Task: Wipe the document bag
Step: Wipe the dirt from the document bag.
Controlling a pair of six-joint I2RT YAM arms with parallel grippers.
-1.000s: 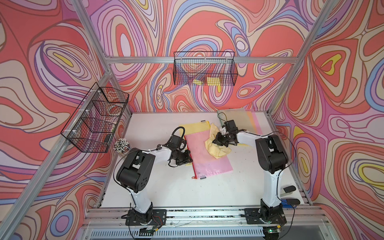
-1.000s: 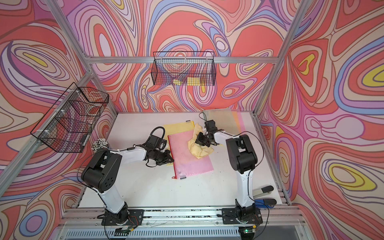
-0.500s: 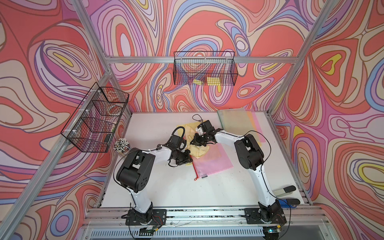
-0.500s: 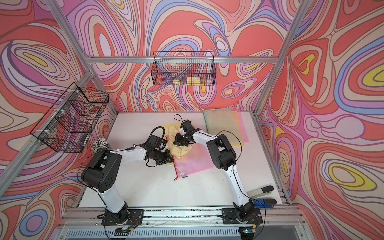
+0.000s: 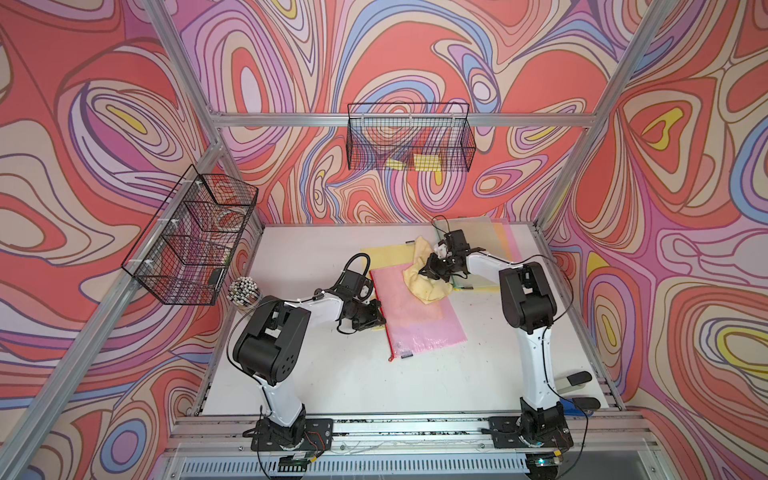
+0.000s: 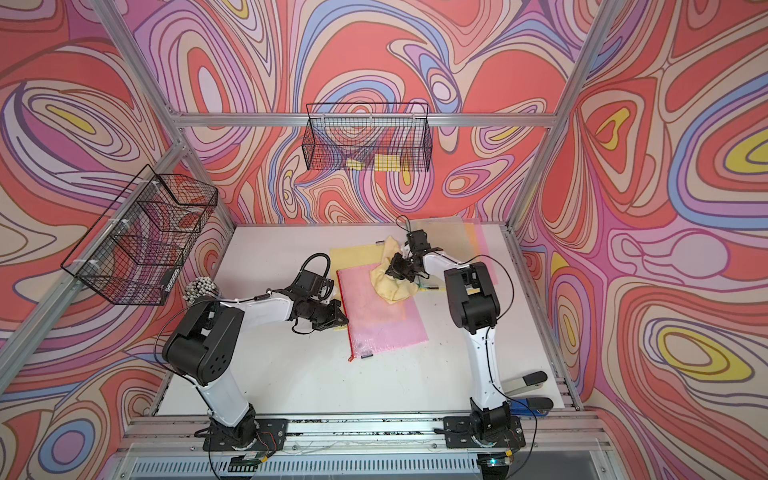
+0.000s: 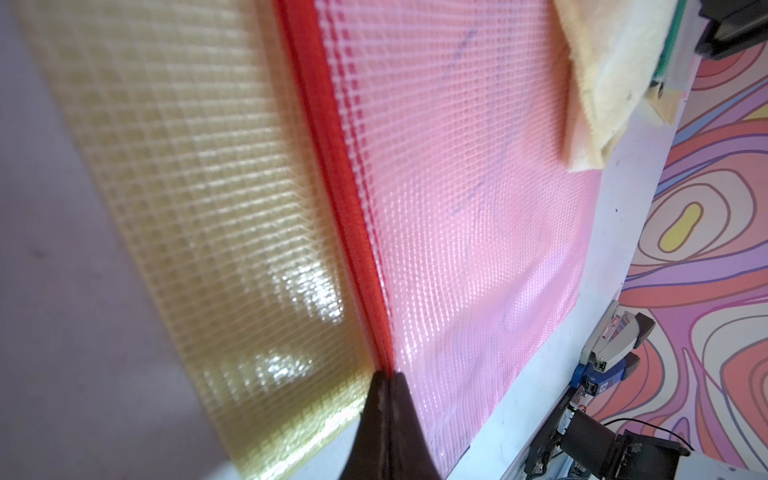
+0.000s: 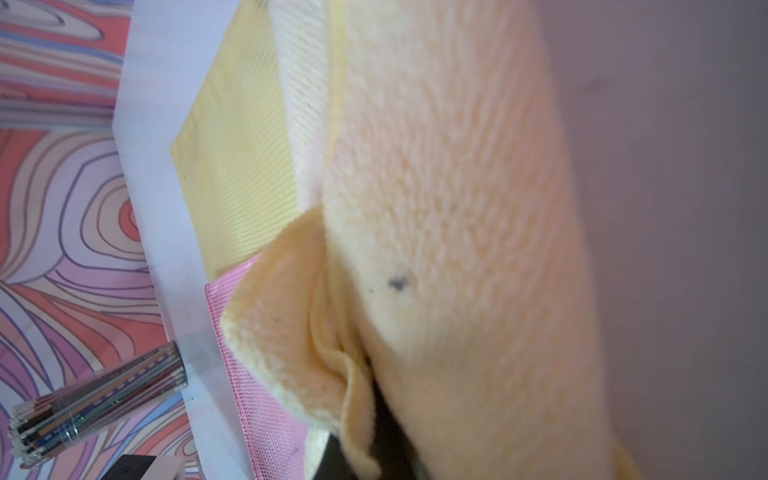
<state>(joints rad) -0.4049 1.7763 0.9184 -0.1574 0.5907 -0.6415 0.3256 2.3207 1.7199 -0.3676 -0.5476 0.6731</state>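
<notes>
The pink mesh document bag (image 5: 415, 320) with a red zip edge lies flat near the middle of the white surface (image 5: 332, 374), overlapping a yellow mesh document bag (image 5: 384, 257) beneath it; faint pen marks show on the pink mesh in the left wrist view. The left pincer (image 5: 376, 318) is closed, its tips pinching the red zip edge on the bag's left side (image 7: 386, 386). The right pincer (image 5: 432, 272) is clamped on a crumpled pale-yellow fleece cloth (image 5: 424, 289), which rests on the bag's far right corner; a small dark smudge marks the cloth in the right wrist view (image 8: 457, 208).

The black wire basket on the back wall (image 5: 409, 137) holds yellow rectangular blocks (image 5: 426, 162) on its floor; the black wire basket with compartments on the left wall (image 5: 191, 237) has contents I cannot make out. A clear round holder (image 5: 243, 289) packed with pens stands at the surface's left edge, well apart from the bags.
</notes>
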